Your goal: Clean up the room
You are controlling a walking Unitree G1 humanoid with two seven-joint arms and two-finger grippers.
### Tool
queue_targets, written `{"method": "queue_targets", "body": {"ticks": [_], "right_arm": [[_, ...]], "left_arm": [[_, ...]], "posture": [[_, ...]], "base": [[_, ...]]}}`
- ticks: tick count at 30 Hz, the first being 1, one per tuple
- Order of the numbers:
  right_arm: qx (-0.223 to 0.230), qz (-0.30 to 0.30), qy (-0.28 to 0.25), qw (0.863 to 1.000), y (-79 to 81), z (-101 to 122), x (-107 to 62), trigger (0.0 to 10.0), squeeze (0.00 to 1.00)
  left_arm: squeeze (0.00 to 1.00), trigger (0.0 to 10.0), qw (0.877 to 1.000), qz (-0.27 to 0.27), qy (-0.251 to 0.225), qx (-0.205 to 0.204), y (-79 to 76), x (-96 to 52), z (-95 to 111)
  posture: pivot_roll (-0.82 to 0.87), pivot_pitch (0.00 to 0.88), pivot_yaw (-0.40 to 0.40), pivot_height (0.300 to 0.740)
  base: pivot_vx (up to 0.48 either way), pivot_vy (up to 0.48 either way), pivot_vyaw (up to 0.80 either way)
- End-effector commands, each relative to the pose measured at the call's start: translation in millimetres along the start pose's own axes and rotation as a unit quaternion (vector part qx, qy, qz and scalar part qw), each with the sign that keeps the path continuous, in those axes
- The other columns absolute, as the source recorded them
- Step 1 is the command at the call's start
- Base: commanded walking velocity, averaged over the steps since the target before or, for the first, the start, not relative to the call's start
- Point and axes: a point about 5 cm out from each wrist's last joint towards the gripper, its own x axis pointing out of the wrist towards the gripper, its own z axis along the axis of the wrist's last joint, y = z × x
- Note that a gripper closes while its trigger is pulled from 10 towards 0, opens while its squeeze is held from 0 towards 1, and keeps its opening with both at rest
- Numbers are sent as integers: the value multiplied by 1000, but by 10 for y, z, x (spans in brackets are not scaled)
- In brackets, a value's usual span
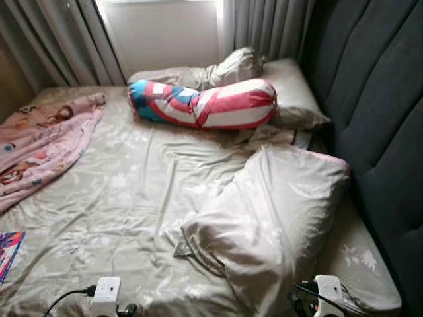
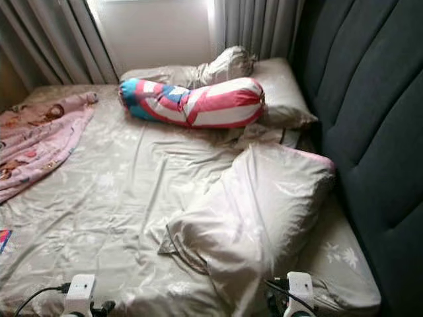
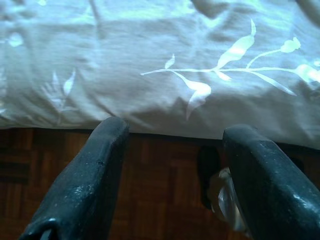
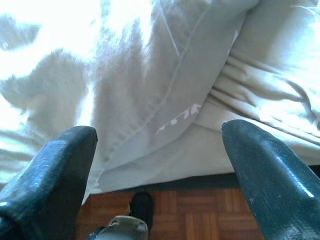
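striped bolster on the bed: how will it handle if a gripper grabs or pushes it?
The striped bolster looks soft and plump, so probably light, squashing under the fingers. Its long round shape may roll if pushed sideways. Grabbed at one end, it would likely sag; the cover seems gathered there.

I have both wrists low at the bottom edge of the head view, left and right. My left end effector (image 3: pixel 172 175) has its two black fingers spread wide apart, holding nothing. My right end effector (image 4: pixel 160 175) is spread just as wide, also empty.
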Motion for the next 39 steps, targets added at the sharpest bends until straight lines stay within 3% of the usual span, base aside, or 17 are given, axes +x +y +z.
{"method": "queue_targets", "body": {"ticks": [1,2,4,6,10,13,16,18,22,27,39], "right_arm": [[3,0,-14,1000,-17,13,-9,10000,0],[1,1,-17,1000,-17,20,-9,10000,0],[-20,41,-113,993,386,626,167,10000,0],[-27,66,-173,982,606,987,202,10000,0],[-32,90,-212,973,703,1180,190,10000,0],[-31,98,-230,968,766,1282,183,10000,0],[-25,92,-245,965,786,1334,175,10000,0],[-25,90,-245,965,775,1288,170,10000,0],[-24,78,-238,968,707,1215,169,10000,0],[-4,21,-241,970,514,1220,160,10000,0],[7,-7,-265,964,414,1221,122,10000,0]], "left_arm": [[0,10000,1000,10,-12,-10,17,-13,-15],[0,10000,1000,13,-17,-13,19,-13,-9],[0,10000,999,19,-29,-31,18,-16,-1],[0,10000,998,23,-38,-44,15,-18,7],[0,10000,997,30,-49,-59,15,-17,28],[0,10000,991,18,-127,-43,-222,79,517],[0,10000,982,6,-184,-40,-316,83,801],[0,10000,978,-2,-202,-44,-360,78,872],[0,10000,979,-3,-200,-49,-393,82,867],[0,10000,977,3,-204,-63,-390,83,887],[0,10000,972,-1,-229,-58,-349,57,939]], "posture": [[20,0,20,740],[20,0,20,740],[14,0,16,740],[13,0,16,740],[14,0,11,740],[-8,0,16,740],[-21,0,23,740],[-18,0,12,740],[-8,0,-5,740],[-23,0,-26,740],[-36,0,-17,740]], "base": [[0,0,0],[0,0,0],[0,0,0],[0,0,0],[0,0,0],[0,0,0],[0,0,0],[0,0,0],[0,0,0],[0,0,0],[0,0,0]]}}
